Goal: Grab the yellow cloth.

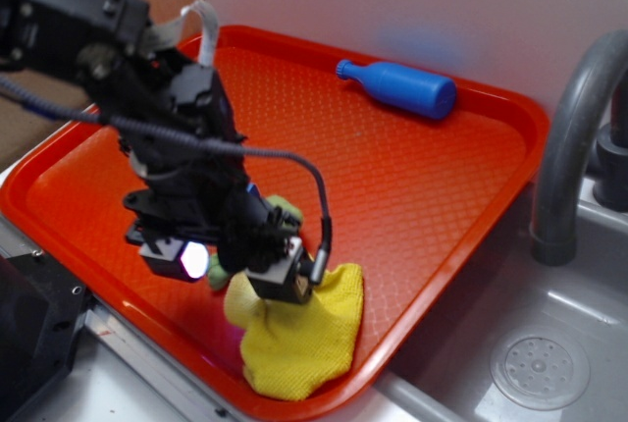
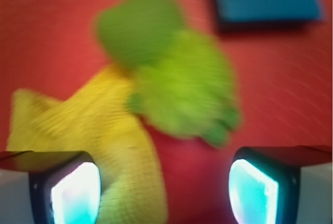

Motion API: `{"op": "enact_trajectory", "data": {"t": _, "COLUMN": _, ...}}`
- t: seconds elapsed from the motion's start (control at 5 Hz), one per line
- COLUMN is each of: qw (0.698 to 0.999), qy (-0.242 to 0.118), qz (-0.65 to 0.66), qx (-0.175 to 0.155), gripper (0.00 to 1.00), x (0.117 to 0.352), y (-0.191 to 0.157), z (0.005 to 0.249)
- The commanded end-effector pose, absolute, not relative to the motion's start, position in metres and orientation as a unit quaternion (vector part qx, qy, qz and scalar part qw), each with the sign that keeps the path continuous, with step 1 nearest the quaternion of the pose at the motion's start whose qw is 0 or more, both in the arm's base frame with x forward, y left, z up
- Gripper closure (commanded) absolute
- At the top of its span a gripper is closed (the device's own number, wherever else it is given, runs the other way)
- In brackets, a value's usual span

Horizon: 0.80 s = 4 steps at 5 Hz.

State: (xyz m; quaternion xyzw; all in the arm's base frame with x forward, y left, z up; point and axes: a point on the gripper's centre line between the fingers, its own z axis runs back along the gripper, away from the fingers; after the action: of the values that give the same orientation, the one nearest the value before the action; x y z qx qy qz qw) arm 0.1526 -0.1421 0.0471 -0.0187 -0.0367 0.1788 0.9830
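While the gripper hangs low over the red tray, its fingers stand wide apart, holding nothing. At the tray's six o'clock edge lies the yellow cloth, crumpled, touching a green plush toy. Toward one o'clock rests a blue bottle.

A kitchen: grey sink and curved faucet beside tray.

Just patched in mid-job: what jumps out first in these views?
The black gripper hangs low over the yellow cloth at the red tray's near edge, fingers spread apart. A green plush toy lies against the cloth, and a blue bottle lies at the tray's far side.
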Motion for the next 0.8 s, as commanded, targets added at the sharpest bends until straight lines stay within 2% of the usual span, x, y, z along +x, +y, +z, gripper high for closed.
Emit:
{"op": "enact_trajectory", "data": {"t": 0.0, "qw": 0.983, "qy": -0.027, "qz": 0.156, "qx": -0.088, "gripper": 0.0, "x": 0.159, "y": -0.166, "z": 0.036}}
{"op": "enact_trajectory", "data": {"t": 0.2, "qw": 0.979, "qy": 0.008, "qz": 0.172, "qx": -0.11, "gripper": 0.0, "x": 0.147, "y": -0.185, "z": 0.031}}
{"op": "enact_trajectory", "data": {"t": 0.4, "qw": 0.98, "qy": 0.031, "qz": 0.169, "qx": -0.1, "gripper": 0.0, "x": 0.143, "y": -0.196, "z": 0.029}}
{"op": "enact_trajectory", "data": {"t": 0.6, "qw": 0.981, "qy": 0.029, "qz": 0.17, "qx": -0.086, "gripper": 1.0, "x": 0.144, "y": -0.192, "z": 0.034}}
